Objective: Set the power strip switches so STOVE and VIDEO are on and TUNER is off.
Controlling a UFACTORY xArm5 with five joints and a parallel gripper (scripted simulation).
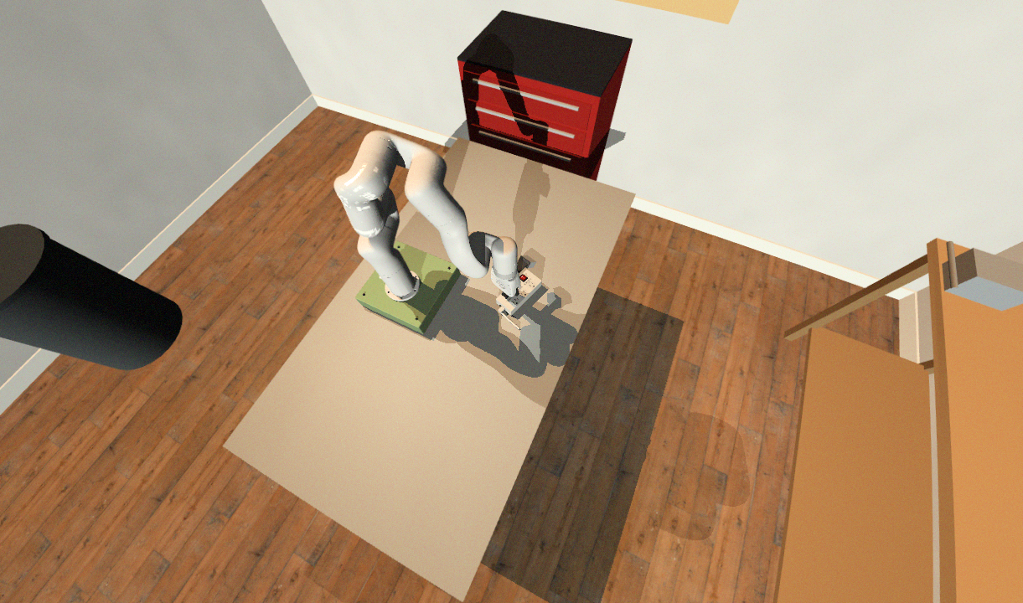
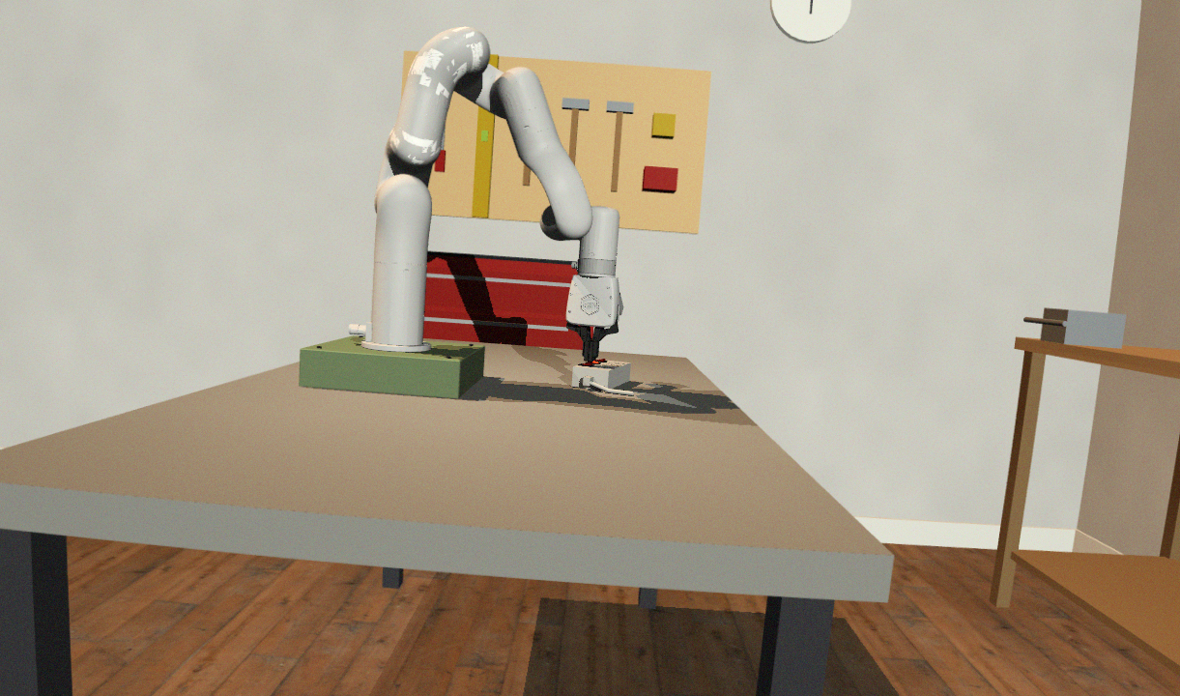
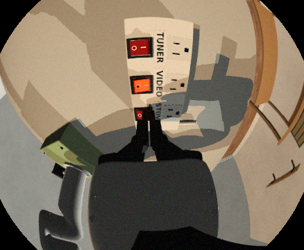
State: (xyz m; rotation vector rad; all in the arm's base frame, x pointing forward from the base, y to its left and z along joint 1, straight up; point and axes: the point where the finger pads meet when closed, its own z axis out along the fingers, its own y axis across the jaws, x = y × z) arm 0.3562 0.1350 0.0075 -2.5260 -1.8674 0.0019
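The white power strip (image 3: 163, 69) lies flat on the table, right way up; it also shows in the overhead view (image 1: 525, 288) and the side view (image 2: 601, 373). In the wrist view its TUNER switch (image 3: 139, 47) is dark red and unlit. The VIDEO switch (image 3: 142, 85) glows bright orange. The STOVE switch (image 3: 141, 115) is mostly hidden behind my fingertips, only a red edge showing. My gripper (image 3: 148, 119) is shut with nothing in it, tips pressed down on the STOVE switch; it also shows in the side view (image 2: 591, 355).
The arm's green base block (image 1: 410, 288) sits on the table left of the strip. A red drawer cabinet (image 1: 543, 93) stands behind the table's far end. A wooden side shelf (image 2: 1104, 449) stands to the right.
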